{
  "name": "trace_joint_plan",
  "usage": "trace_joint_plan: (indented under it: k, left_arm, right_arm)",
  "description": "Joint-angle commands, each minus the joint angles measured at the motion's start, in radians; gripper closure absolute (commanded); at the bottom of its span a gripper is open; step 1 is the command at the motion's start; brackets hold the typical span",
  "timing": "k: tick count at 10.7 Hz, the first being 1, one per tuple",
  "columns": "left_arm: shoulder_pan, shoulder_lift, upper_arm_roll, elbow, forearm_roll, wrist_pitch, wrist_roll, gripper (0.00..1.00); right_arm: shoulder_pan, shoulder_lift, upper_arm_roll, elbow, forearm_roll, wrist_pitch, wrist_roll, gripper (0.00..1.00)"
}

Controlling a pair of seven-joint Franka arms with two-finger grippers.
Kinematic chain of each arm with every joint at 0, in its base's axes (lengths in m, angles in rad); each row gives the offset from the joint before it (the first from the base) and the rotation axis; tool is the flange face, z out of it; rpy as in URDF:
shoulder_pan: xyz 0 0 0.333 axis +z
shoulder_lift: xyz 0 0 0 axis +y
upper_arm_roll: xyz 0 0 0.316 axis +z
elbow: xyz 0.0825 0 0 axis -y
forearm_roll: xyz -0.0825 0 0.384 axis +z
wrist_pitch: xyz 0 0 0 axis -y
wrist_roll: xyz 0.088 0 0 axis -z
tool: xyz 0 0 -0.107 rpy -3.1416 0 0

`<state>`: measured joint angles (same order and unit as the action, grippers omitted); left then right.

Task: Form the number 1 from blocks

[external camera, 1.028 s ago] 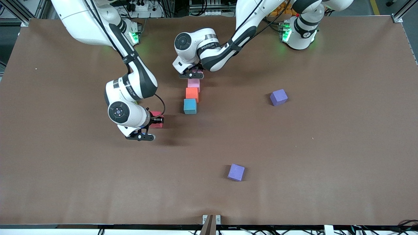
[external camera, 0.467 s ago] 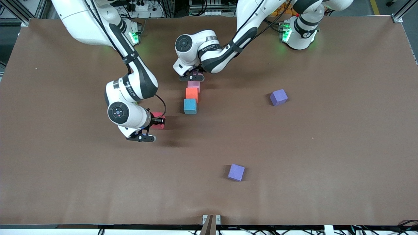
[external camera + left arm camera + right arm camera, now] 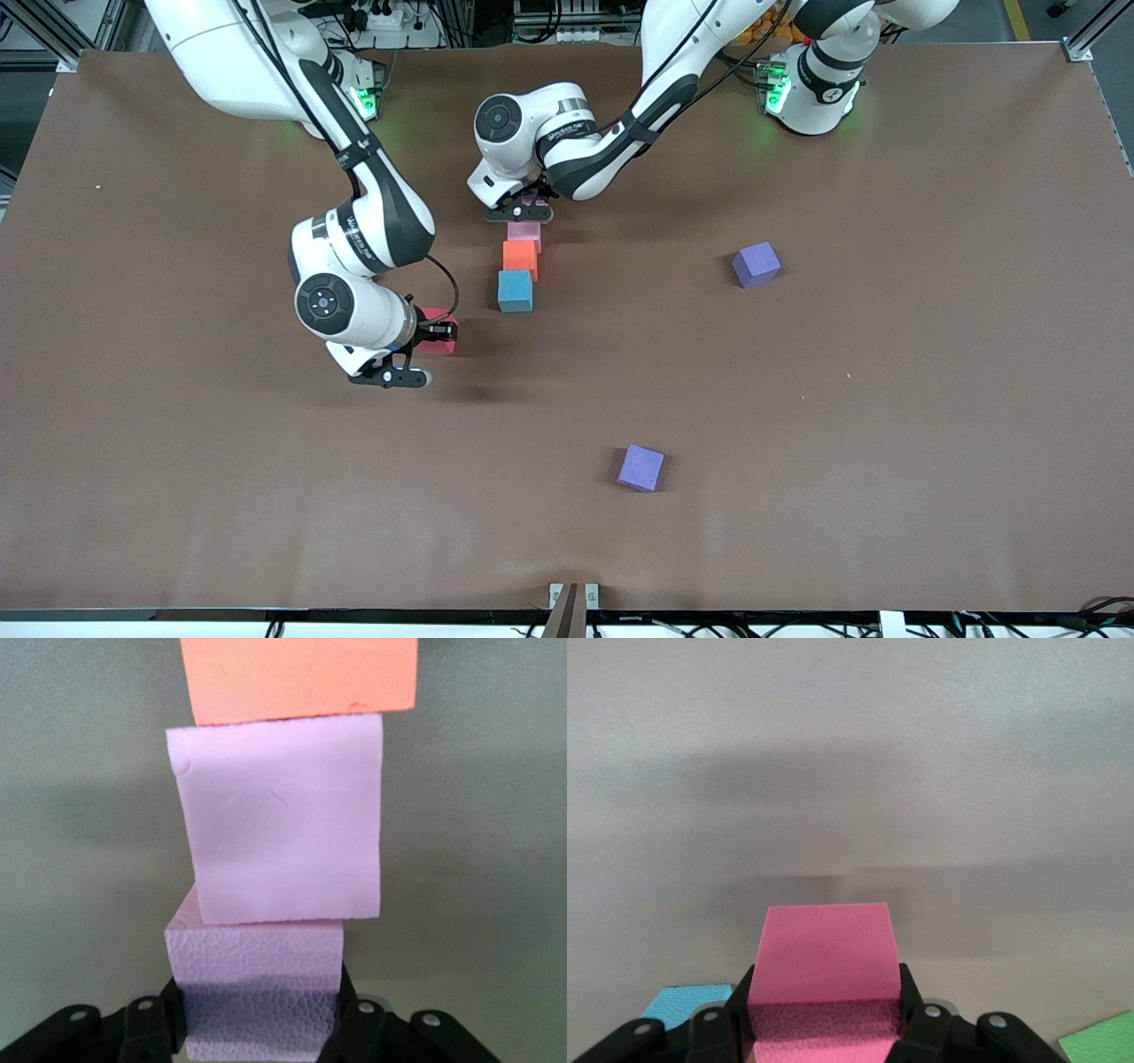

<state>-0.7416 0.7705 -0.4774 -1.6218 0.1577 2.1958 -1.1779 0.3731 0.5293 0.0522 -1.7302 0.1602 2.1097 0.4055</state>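
Observation:
A column of blocks lies mid-table: a pink block (image 3: 524,236) (image 3: 279,819), an orange block (image 3: 520,258) (image 3: 297,678) and a light blue block (image 3: 515,291) (image 3: 687,1001), the blue one nearest the camera. My left gripper (image 3: 529,206) (image 3: 257,1028) is shut on the second pink block (image 3: 534,200) (image 3: 254,988), low at the column's pink end and up against the lying pink block. My right gripper (image 3: 434,336) (image 3: 824,1028) is shut on the red block (image 3: 438,332) (image 3: 824,966), low over the table beside the light blue block, toward the right arm's end.
Two purple cubes lie apart from the column: one (image 3: 756,264) toward the left arm's end, one (image 3: 640,468) nearer the camera. A corner of the green cube (image 3: 1099,1045) shows in the right wrist view only; the right arm hides it in the front view.
The right gripper has carried the red block a little toward the column. The left gripper with its pink block has shifted slightly toward the camera.

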Motion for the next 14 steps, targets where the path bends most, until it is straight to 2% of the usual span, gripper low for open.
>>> trace_joint_plan:
  k: [1, 2, 3, 4, 9, 12, 14]
  left_arm:
    - [-0.013, 0.018, 0.01, 0.031, 0.014, 0.001, 0.011, 1.0]
    - [-0.015, 0.02, 0.01, 0.031, 0.014, 0.001, 0.011, 1.0]
    - [-0.013, 0.02, 0.01, 0.031, 0.016, 0.001, 0.014, 0.55]
    - [-0.024, 0.02, 0.01, 0.031, 0.035, 0.001, 0.021, 0.01]
    - [-0.021, -0.019, 0.008, 0.028, 0.046, -0.011, -0.008, 0.0]
    - [-0.016, -0.08, 0.008, 0.026, 0.042, -0.076, -0.019, 0.0]
    - [0.03, -0.126, 0.008, 0.02, 0.04, -0.105, -0.017, 0.0]
  right_arm:
    - [0.023, 0.038, 0.0, 0.067, 0.019, -0.011, 0.035, 1.0]
    - [0.024, 0.043, 0.0, 0.076, 0.019, -0.013, 0.042, 1.0]
    - [0.029, 0.047, 0.0, 0.081, 0.019, -0.02, 0.042, 1.0]
    - [0.03, 0.054, 0.0, 0.093, 0.019, -0.022, 0.047, 1.0]
    - [0.059, 0.097, 0.0, 0.153, 0.019, -0.026, 0.098, 1.0]
    - [0.063, 0.104, 0.0, 0.173, 0.019, -0.037, 0.095, 1.0]
    - [0.059, 0.104, 0.0, 0.182, 0.018, -0.053, 0.092, 1.0]
